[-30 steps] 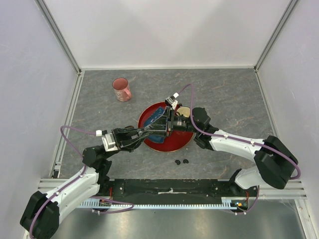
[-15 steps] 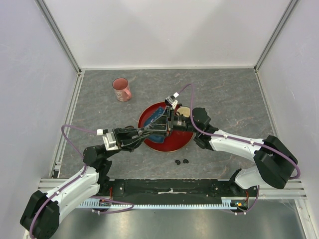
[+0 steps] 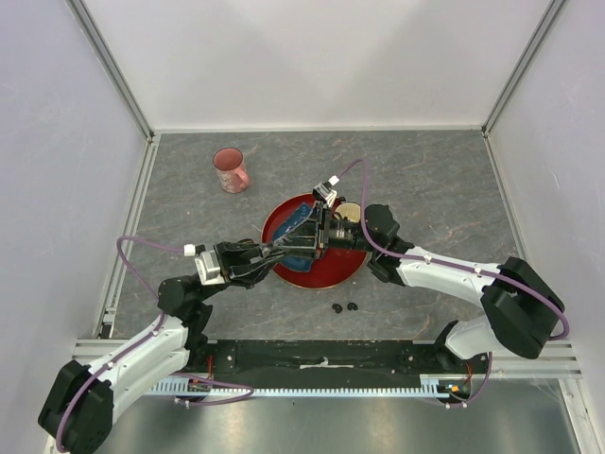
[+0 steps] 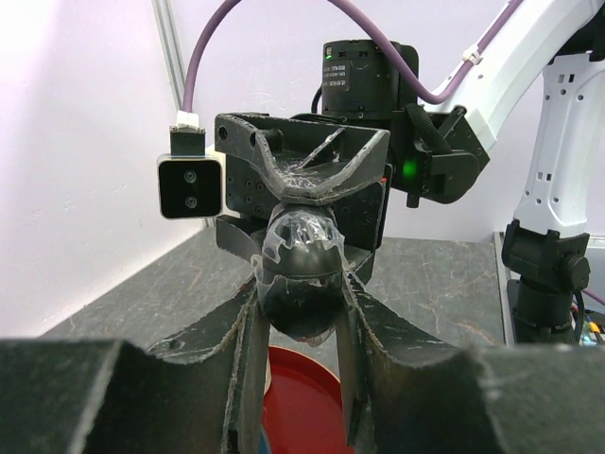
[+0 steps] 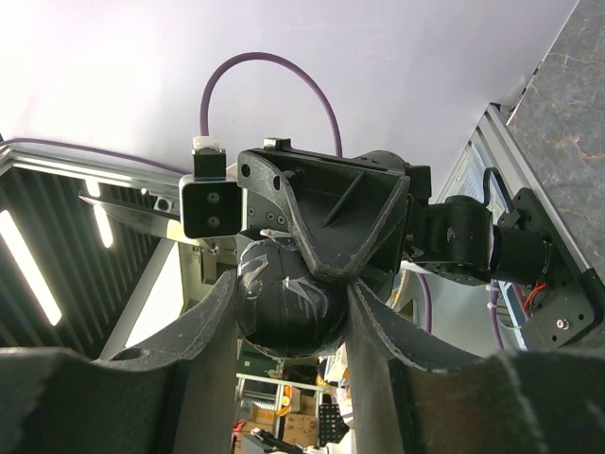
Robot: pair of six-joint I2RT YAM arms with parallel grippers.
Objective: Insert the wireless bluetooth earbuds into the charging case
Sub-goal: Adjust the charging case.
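Observation:
The charging case (image 4: 301, 284), a black oval pebble wrapped in clear tape, hangs in the air between both grippers above the red plate (image 3: 338, 275). My left gripper (image 4: 301, 312) is part open around its lower half, one finger on each side. My right gripper (image 5: 288, 312) is shut on the same case (image 5: 286, 307) from the opposite side. In the top view the two grippers meet over the plate, left gripper (image 3: 307, 245) and right gripper (image 3: 326, 233), and they hide the case. Two tiny black earbuds (image 3: 337, 307) lie on the table just in front of the plate.
A pink cup (image 3: 231, 170) stands at the back left of the grey table. A blue object (image 3: 299, 218) lies on the red plate under the grippers, and a tan round thing (image 3: 348, 211) sits at the plate's far edge. White walls close in three sides.

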